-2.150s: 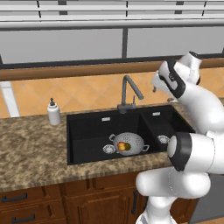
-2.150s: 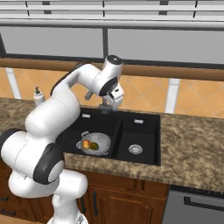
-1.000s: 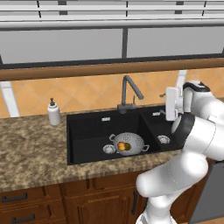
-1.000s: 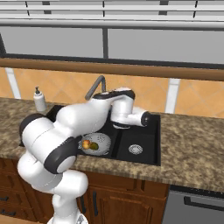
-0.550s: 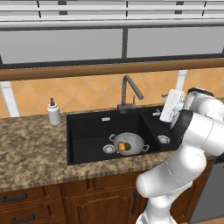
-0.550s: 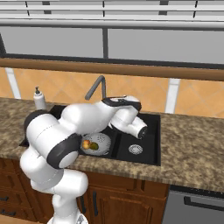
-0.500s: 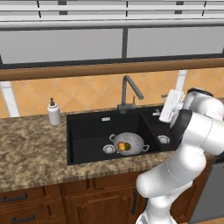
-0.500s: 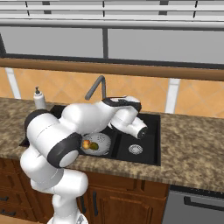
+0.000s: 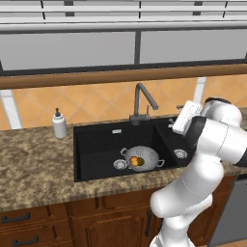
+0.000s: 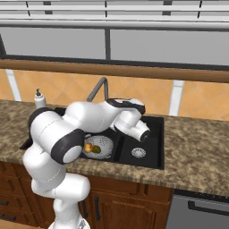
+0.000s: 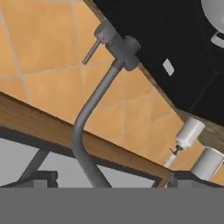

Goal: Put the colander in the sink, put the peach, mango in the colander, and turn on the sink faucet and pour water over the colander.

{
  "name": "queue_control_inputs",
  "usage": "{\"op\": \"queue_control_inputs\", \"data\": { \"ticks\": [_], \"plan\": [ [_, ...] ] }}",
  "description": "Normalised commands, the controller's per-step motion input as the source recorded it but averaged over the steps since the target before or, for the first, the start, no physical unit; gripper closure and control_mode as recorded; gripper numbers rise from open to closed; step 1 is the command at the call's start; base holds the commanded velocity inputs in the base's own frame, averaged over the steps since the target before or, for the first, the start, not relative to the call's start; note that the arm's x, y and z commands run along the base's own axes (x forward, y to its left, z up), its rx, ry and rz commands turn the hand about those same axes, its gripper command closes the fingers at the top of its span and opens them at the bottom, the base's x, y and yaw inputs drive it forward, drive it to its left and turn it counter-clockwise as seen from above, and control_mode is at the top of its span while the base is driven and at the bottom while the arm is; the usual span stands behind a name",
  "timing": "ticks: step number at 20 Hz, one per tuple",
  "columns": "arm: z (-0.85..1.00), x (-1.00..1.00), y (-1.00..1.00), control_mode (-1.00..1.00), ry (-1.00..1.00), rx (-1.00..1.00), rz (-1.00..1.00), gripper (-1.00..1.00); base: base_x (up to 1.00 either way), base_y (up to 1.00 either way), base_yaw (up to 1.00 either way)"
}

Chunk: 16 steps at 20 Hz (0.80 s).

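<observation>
The black sink (image 9: 96, 144) holds the silver colander (image 9: 140, 158) in its left basin, with the peach (image 9: 133, 160) and the mango (image 9: 140, 162) inside it. In the right base view, the colander (image 10: 100, 146) shows partly behind my arm. The dark faucet (image 9: 143, 99) stands at the sink's back, its spout over the left basin, and no water runs. My gripper (image 9: 174, 116) hovers over the right basin, right of the faucet and pointing at it. Its two dark tips look apart, with nothing between them. In the hand view, the faucet (image 11: 89, 131) and its lever (image 11: 92, 50) are ahead.
A white soap dispenser (image 9: 59, 125) stands on the granite counter (image 9: 34, 164) left of the sink; it also appears as a soap dispenser (image 11: 187, 134) in the hand view. Behind the faucet are a tiled wall and a wooden sill (image 9: 96, 79). My arm reaches across the sink's front.
Two seconds ago the hand was higher, near the faucet's right side. It dropped over the right basin and turned toward the faucet. In the last half second it barely moved.
</observation>
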Motion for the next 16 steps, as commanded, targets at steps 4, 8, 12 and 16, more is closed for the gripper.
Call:
{"op": "queue_control_inputs", "data": {
  "ticks": [4, 8, 12, 16],
  "plan": [
    [-0.11, 0.24, 0.0, -1.0, 0.2, 0.21, 0.0, -1.0, 0.0, 0.0, 0.0],
    [-0.3, 0.12, 0.0, -1.0, 0.13, 0.17, 0.0, -1.0, 0.0, 0.0, 0.0],
    [-0.47, 0.04, 0.0, -1.0, 0.01, 0.1, 0.0, -1.0, 0.0, 0.0, 0.0],
    [-0.28, 0.21, 0.02, -1.0, 0.0, 0.0, 0.0, -1.0, 0.0, 0.0, 0.0]
  ]
}}
